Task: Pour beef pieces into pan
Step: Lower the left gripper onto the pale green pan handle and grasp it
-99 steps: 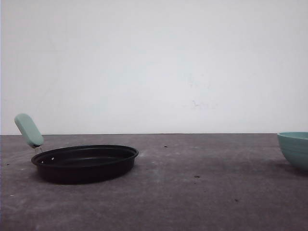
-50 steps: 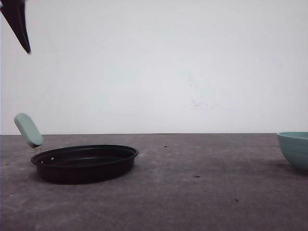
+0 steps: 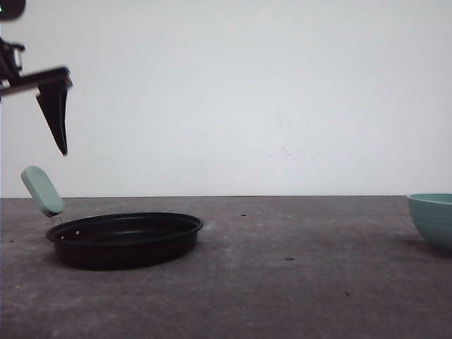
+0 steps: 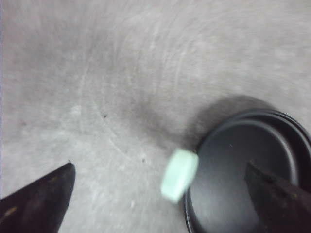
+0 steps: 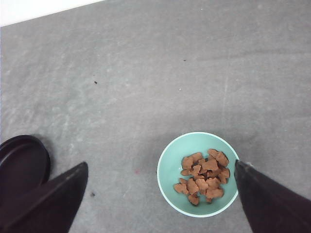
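Note:
The black pan sits at the left of the table, its mint-green handle pointing up and to the left. It holds nothing. One dark finger of my left gripper hangs above that handle. In the left wrist view my left gripper is open and high over the handle and the pan. The beef pieces lie in a teal bowl. My right gripper is open above the bowl, with nothing between its fingers.
The teal bowl stands at the far right edge of the front view. The pan's rim shows in the right wrist view. The grey tabletop between pan and bowl is bare, with a white wall behind.
My left gripper has come down into the front view at the top left, lowering towards the pan handle. The pan and the bowl have not moved.

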You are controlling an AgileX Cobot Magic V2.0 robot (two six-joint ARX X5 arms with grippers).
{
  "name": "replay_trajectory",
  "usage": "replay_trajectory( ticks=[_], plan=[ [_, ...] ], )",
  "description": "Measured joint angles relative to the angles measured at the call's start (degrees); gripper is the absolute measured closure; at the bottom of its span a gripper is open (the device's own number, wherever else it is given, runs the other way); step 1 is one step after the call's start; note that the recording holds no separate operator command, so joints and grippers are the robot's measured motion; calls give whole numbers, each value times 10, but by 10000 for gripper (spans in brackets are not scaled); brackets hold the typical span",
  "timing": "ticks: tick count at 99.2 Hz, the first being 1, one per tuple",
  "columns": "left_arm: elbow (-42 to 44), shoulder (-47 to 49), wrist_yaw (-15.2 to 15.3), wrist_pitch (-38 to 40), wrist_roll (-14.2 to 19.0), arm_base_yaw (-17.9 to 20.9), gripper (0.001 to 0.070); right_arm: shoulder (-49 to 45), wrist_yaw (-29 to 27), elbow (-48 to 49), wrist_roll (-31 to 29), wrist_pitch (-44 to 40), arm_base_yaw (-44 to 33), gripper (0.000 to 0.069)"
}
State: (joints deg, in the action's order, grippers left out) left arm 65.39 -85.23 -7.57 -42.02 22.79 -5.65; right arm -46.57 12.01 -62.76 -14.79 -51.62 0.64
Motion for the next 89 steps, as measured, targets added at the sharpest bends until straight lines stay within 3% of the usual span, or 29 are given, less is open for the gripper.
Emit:
replay_trajectory(
  ticks=[28, 43, 89],
  plan=[
    [0, -67, 0, 36, 17, -32, 42, 1, 0, 0, 13, -1, 0, 99],
    [0, -96, 34, 44, 21, -44, 64, 1, 0, 0, 16, -12, 0, 99],
    [0, -122, 62, 82, 44, -75, 463, 1, -1, 0, 30, -28, 0, 99]
  ],
)
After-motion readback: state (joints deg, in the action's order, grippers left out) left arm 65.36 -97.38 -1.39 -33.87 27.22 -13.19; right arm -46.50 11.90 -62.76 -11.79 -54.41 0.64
